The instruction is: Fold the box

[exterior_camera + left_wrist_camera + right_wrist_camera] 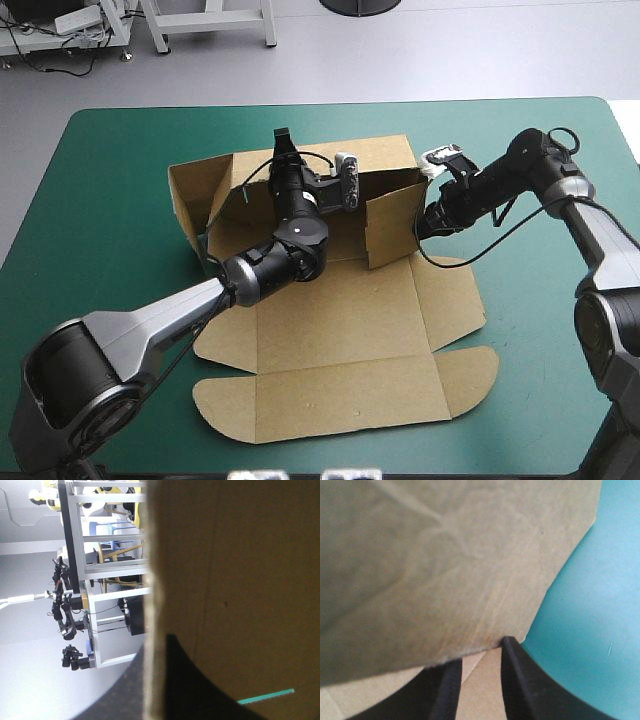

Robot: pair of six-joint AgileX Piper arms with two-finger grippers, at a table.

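The brown box [340, 310] lies on the teal-green cover with its far and side walls raised and its lid flat toward the near edge. My left gripper [283, 145] reaches over the tray to the top of the far wall [380, 155]. In the left wrist view, the left gripper [156, 647] is shut on that board's edge [225, 580], one black finger on each side. My right gripper [422, 222] is at the raised right wall [395, 225]. In the right wrist view, the right gripper [481, 652] is partly open, closing on the brown flap [445, 570].
The flat lid with rounded side flaps [340, 400] reaches toward the table's near edge. Bare teal-green cover [120, 200] lies left of the box, and more of it [590, 605] lies beside the right gripper. The left forearm crosses the box's near-left corner.
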